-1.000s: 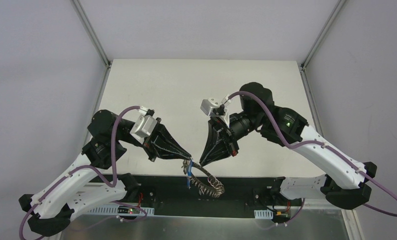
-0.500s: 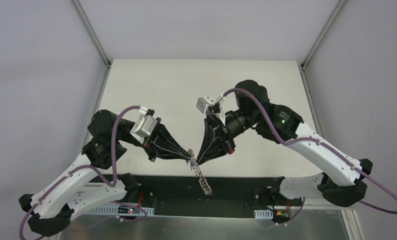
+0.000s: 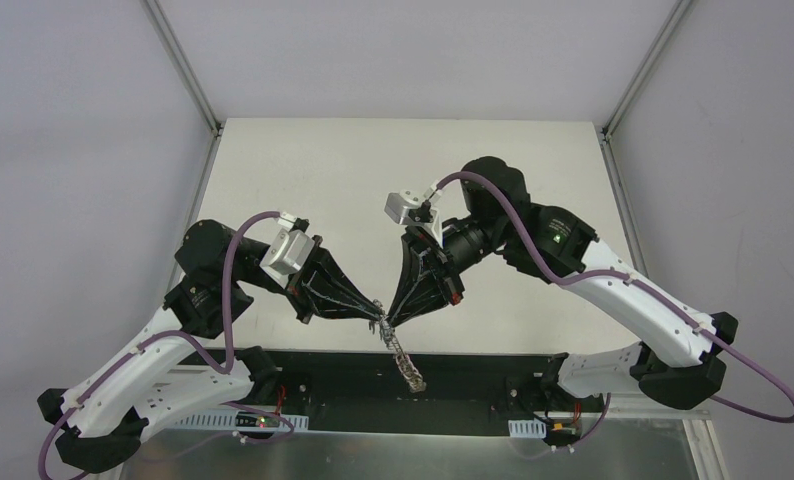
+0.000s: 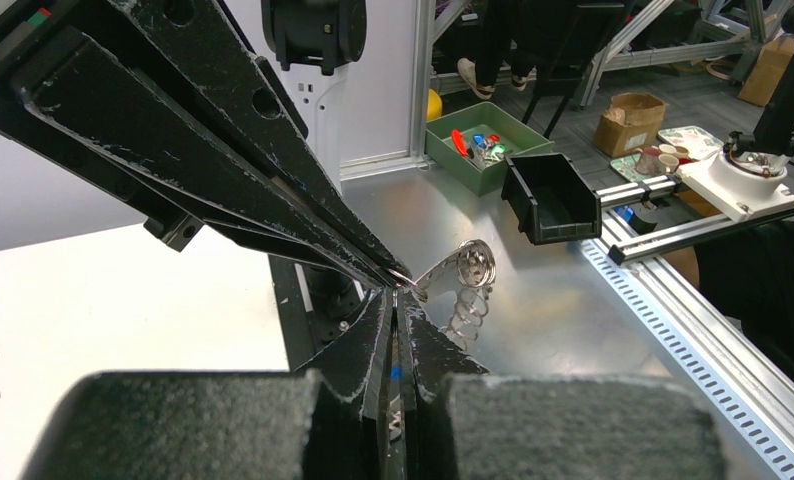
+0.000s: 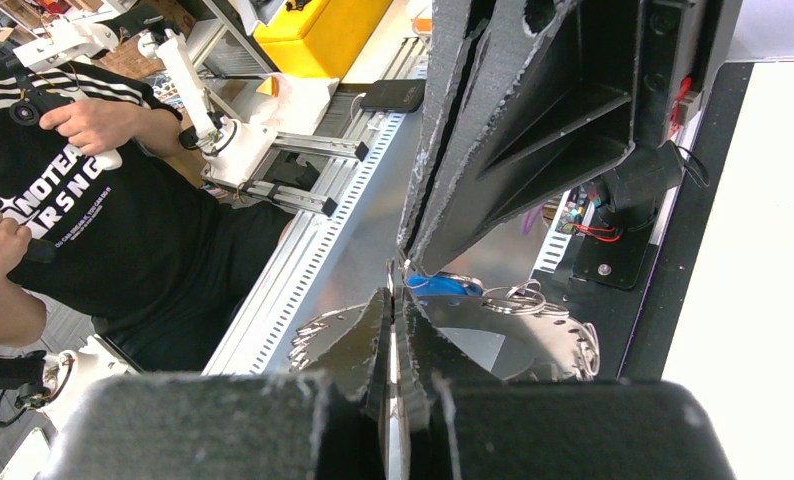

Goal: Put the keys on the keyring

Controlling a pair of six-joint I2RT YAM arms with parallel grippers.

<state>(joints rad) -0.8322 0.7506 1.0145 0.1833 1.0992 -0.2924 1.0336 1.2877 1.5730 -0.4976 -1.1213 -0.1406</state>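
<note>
Top external | left claw (image 3: 373, 312), right claw (image 3: 390, 318) meet | keyring (image 3: 404, 362) dangles over table (image 3: 513, 335) edge

In the right wrist view, a person (image 5: 93, 200) wears a black T-shirt (image 5: 143, 240) with white letters reading "NOTEA" and, below, "RSNC". The lettering is only partly in view.

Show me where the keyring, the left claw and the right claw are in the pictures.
the keyring (image 3: 401, 356): overhead view, middle of the hanging chain of loops.
the left claw (image 3: 374, 311): overhead view, between its fingertips.
the right claw (image 3: 389, 320): overhead view, between its fingertips.
</note>
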